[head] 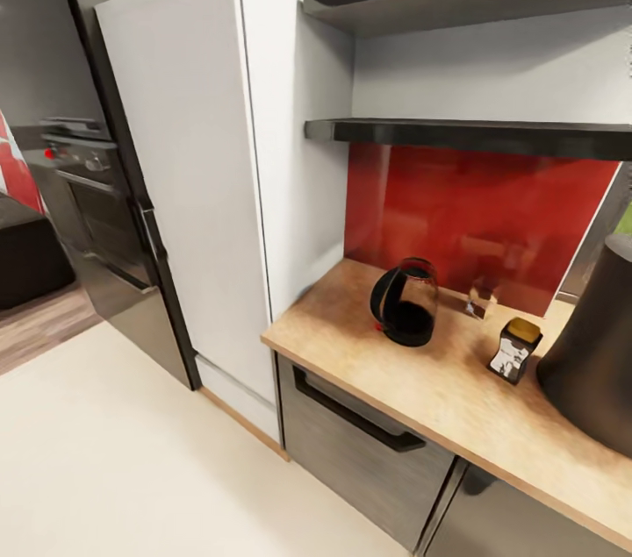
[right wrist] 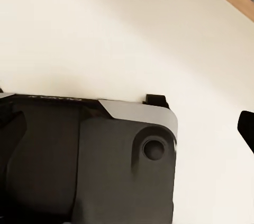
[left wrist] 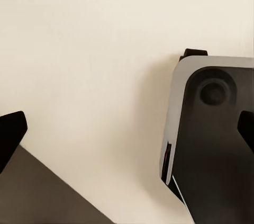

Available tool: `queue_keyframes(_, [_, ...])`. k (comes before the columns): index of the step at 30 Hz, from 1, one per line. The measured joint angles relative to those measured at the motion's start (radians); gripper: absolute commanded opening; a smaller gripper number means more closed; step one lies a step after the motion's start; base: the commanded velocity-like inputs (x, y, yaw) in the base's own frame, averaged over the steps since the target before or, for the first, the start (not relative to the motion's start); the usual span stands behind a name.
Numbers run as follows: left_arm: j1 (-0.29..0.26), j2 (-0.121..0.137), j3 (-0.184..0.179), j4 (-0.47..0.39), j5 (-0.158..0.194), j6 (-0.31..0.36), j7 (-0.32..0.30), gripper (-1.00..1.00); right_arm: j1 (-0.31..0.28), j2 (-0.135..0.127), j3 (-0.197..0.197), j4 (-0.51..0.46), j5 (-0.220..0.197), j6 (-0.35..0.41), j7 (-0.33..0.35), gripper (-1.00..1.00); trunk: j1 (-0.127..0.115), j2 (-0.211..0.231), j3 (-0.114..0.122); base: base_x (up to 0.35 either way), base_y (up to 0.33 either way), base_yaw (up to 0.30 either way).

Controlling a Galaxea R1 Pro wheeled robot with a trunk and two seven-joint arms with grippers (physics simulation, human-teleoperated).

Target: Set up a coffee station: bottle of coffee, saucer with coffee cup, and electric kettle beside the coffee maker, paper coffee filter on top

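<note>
In the head view a wooden countertop (head: 439, 390) carries a round dark glass kettle (head: 405, 303) with a black handle. To its right stands a small dark bottle of coffee (head: 514, 351) with a yellowish lid. A large dark cone-shaped appliance, probably the coffee maker (head: 597, 355), rises at the right edge. Two black shelves (head: 474, 136) hang above the counter, and nothing shows on them from here. My left gripper (left wrist: 127, 134) and my right gripper (right wrist: 127, 128) both hang open over the pale floor beside my base, holding nothing.
A small clear object (head: 481, 298) stands by the red backsplash (head: 474, 215). A tall white cabinet (head: 202, 180) adjoins the counter's left end, with a dark oven unit (head: 96, 206) beyond it. Drawers with a black handle (head: 351, 417) sit under the counter. Pale floor (head: 132, 469) spreads in front.
</note>
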Motion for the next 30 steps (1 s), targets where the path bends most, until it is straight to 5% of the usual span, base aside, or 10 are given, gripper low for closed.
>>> queue_keyframes(15, [0.0, 0.0, 0.0, -0.001, 0.002, 0.0, 0.0, 1.0, 0.0, 0.0, 0.0, 0.0, -0.002, 0.001, 0.0, 1.0, 0.0, 0.0, 0.0, 0.237, 0.195, -0.298])
queue_keyframes(30, [0.0, 0.001, 0.0, -0.001, 0.003, 0.0, 0.0, 1.0, 0.0, 0.0, 0.0, 0.0, -0.002, 0.001, 0.001, 1.0, 0.0, 0.0, 0.0, 0.033, 0.025, -0.3])
